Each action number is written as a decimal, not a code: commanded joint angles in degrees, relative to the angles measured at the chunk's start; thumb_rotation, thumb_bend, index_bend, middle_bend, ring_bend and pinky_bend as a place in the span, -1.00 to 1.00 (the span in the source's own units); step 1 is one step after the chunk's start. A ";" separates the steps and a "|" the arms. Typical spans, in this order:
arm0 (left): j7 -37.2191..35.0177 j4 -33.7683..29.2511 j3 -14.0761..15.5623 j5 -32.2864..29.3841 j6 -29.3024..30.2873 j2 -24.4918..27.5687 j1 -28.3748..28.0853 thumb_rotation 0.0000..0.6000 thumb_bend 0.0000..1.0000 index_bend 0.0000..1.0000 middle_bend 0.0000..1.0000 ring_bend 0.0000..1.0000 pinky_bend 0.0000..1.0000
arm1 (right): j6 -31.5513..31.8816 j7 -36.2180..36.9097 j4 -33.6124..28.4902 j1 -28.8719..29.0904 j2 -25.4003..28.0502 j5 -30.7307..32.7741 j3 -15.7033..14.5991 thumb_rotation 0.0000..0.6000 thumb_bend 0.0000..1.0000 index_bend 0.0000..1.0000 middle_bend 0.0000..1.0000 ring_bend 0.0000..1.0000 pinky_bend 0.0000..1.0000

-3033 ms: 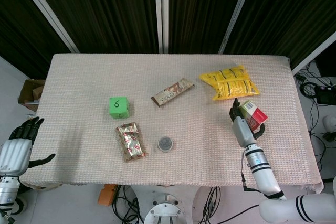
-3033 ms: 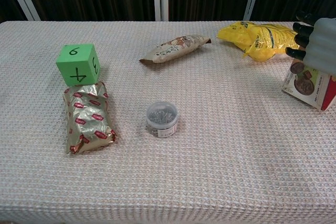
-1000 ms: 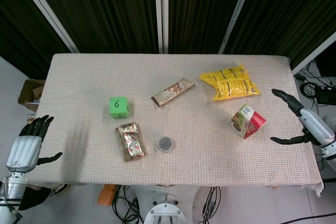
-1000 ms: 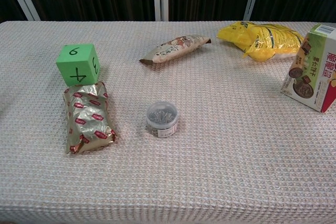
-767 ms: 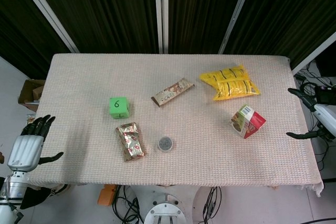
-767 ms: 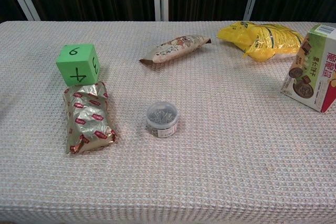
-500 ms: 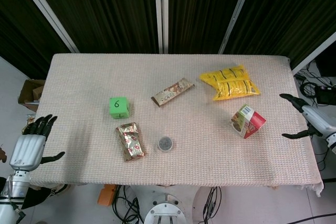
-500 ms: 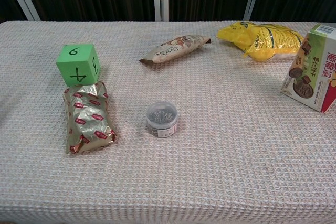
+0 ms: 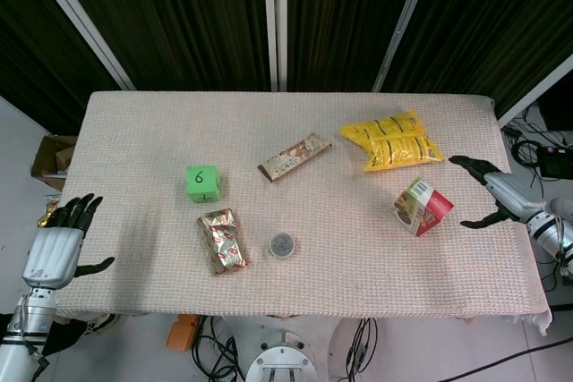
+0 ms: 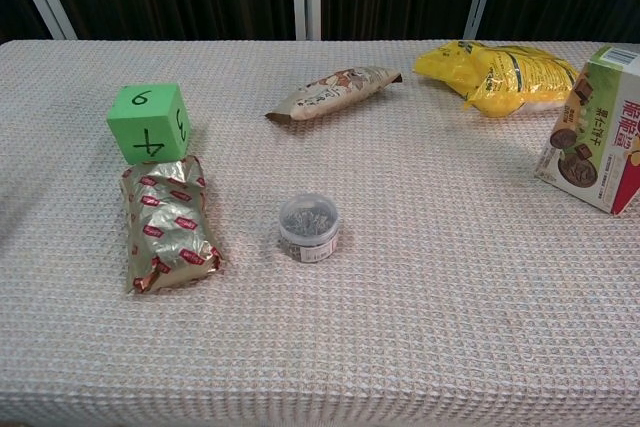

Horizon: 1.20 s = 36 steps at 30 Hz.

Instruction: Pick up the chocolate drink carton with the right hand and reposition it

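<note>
The chocolate drink carton [image 9: 423, 206] [image 10: 596, 128], green, white and red, stands upright on the right side of the table. My right hand [image 9: 491, 192] hovers open a short way to the carton's right, over the table's right edge, fingers spread and not touching it. My left hand [image 9: 59, 241] is open past the table's left front corner, holding nothing. Neither hand shows in the chest view.
On the cloth-covered table [image 9: 295, 140] lie a yellow snack bag [image 9: 392, 140], a brown snack bar [image 9: 294, 157], a green numbered cube [image 9: 203, 182], a gold foil pack [image 9: 222, 241] and a small round clear tub [image 9: 283, 244].
Three seconds ago my right hand held the carton; it let go and drew back off the right edge. In the last half second it has come back leftward toward the carton.
</note>
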 commanded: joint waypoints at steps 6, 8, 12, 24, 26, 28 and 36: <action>1.12 -0.67 -0.16 -0.51 -0.47 -0.07 -0.51 0.58 -0.93 -0.83 -0.85 -0.85 -0.63 | -3.34 1.72 1.05 2.83 -1.77 -1.97 -0.79 1.00 -1.00 -1.00 -1.00 -1.00 -1.00; 1.36 -0.80 -0.18 -0.60 -0.53 -0.11 -0.62 0.58 -0.93 -0.83 -0.85 -0.85 -0.63 | -4.00 2.00 1.30 3.66 -2.07 -2.52 -1.01 1.00 -1.00 -1.00 -1.00 -1.00 -1.00; 1.55 -0.93 -0.18 -0.67 -0.59 -0.25 -0.77 0.58 -0.93 -0.83 -0.85 -0.85 -0.63 | -4.74 2.76 1.56 4.99 -2.49 -3.44 -1.46 1.00 -1.00 -1.00 -1.00 -1.00 -1.00; 1.98 -1.01 -0.20 -0.76 -0.41 -0.41 -1.03 0.58 -0.93 -0.83 -0.85 -0.85 -0.63 | -4.80 4.81 2.05 7.74 -4.36 -4.38 -1.74 1.00 -1.00 -1.00 -1.00 -1.00 -1.00; 1.96 -0.99 -0.14 -0.79 -0.36 -0.37 -1.00 0.57 -0.93 -0.83 -0.85 -0.85 -0.63 | -4.56 5.12 2.20 7.90 -4.74 -4.55 -1.96 1.00 -1.00 -1.00 -1.00 -1.00 -1.00; 1.78 -0.97 -0.10 -0.81 -0.29 -0.33 -0.95 0.57 -0.93 -0.83 -0.85 -0.85 -0.63 | -4.17 6.00 2.24 8.08 -5.04 -4.84 -2.23 1.00 -1.00 -1.00 -1.00 -1.00 -1.00; 0.64 -0.59 0.01 -0.67 -0.08 -0.07 -0.85 0.58 -0.93 -0.83 -0.85 -0.85 -0.63 | -4.32 5.88 2.57 8.41 -6.47 -4.11 -2.52 1.00 -1.00 -1.00 -0.93 -1.00 -1.00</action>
